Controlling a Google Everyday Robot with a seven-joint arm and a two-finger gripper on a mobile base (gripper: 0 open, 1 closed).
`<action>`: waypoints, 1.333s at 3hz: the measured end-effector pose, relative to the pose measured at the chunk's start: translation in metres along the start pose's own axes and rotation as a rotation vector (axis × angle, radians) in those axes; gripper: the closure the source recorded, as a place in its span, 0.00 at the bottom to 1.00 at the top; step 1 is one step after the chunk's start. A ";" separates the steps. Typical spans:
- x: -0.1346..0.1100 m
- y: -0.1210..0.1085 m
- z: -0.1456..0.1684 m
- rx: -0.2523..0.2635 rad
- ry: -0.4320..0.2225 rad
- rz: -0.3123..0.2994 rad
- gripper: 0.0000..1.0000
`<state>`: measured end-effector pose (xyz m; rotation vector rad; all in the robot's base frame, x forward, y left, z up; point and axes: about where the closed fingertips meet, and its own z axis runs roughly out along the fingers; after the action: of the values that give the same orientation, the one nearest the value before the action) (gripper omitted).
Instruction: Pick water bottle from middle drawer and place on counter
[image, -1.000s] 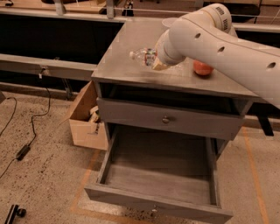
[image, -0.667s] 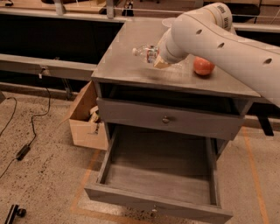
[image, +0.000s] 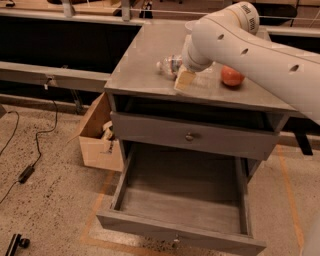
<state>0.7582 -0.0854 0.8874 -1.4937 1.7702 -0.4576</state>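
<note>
My white arm (image: 250, 45) stretches out over the surface (image: 142, 60), wrist bent downward, and my gripper (image: 183, 80) hangs low above it, near its front edge.

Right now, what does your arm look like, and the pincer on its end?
The arm is a thick, smooth, cream-white tube with rounded joints, small dark holes dotted along it and tiny dark print near the top joint. No loose cables show. The pincer, over the counter by the water bottle, is pale tan and flat-sided.
</note>
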 end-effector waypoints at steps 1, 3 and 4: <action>0.002 0.001 0.003 0.008 0.016 0.004 0.00; 0.005 0.000 0.004 0.012 0.028 0.008 0.00; 0.016 -0.005 -0.002 0.001 0.020 0.053 0.00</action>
<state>0.7595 -0.1021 0.8870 -1.4422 1.8206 -0.4484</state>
